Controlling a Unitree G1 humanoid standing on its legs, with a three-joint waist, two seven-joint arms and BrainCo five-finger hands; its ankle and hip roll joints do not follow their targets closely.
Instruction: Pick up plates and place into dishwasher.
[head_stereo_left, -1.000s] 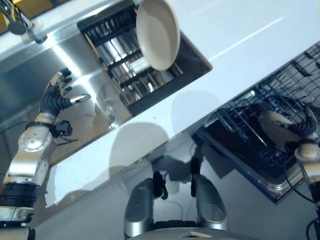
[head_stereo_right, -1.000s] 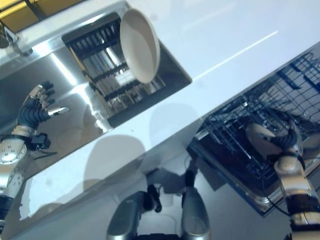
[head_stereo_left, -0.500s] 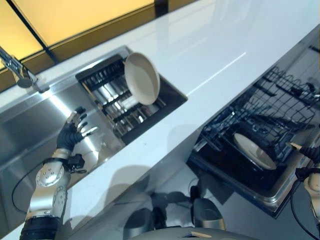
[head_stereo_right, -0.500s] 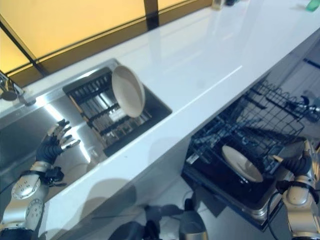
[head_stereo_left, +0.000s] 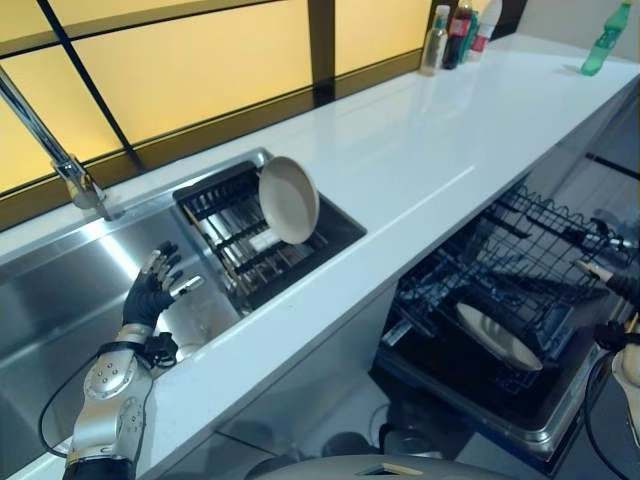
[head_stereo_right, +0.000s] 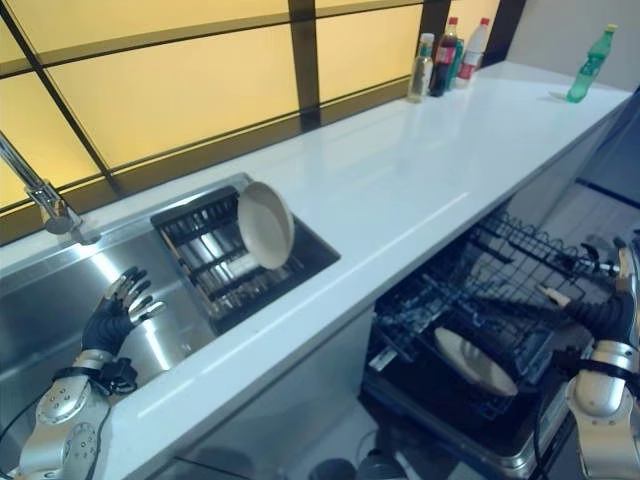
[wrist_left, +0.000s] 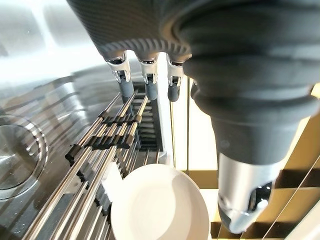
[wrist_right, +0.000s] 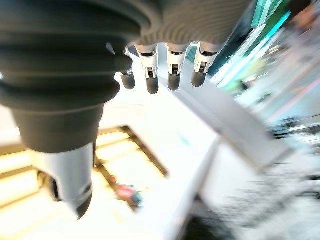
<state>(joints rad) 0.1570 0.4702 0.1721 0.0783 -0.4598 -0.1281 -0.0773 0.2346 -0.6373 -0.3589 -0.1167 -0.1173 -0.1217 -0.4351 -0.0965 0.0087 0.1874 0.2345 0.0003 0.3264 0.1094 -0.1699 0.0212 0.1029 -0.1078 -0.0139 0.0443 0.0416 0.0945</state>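
A cream plate (head_stereo_left: 289, 199) stands on edge in the dark drying rack (head_stereo_left: 240, 245) set in the steel sink (head_stereo_left: 60, 290), left of centre in the frame. A second plate (head_stereo_left: 498, 337) lies tilted in the lower rack of the open dishwasher (head_stereo_left: 520, 290) at the lower right, under the edge of the white counter (head_stereo_left: 420, 150).

The left robot hand (head_stereo_left: 152, 295) hovers over the sink basin at the lower left, fingers spread and straight, holding nothing; from its wrist camera the rack and the upright plate (wrist_left: 160, 205) show just past its fingertips. The right robot hand (head_stereo_right: 605, 310) sits at the far right edge beside the dishwasher rack, well clear of the plate inside, its fingers straight and empty, as its wrist view (wrist_right: 150, 65) also shows.

A tall faucet (head_stereo_left: 55, 150) rises at the upper left behind the sink. Several bottles (head_stereo_right: 445, 55) cluster at the top of the frame on the far end of the counter, and a green bottle (head_stereo_right: 590, 62) stands alone at the upper right.
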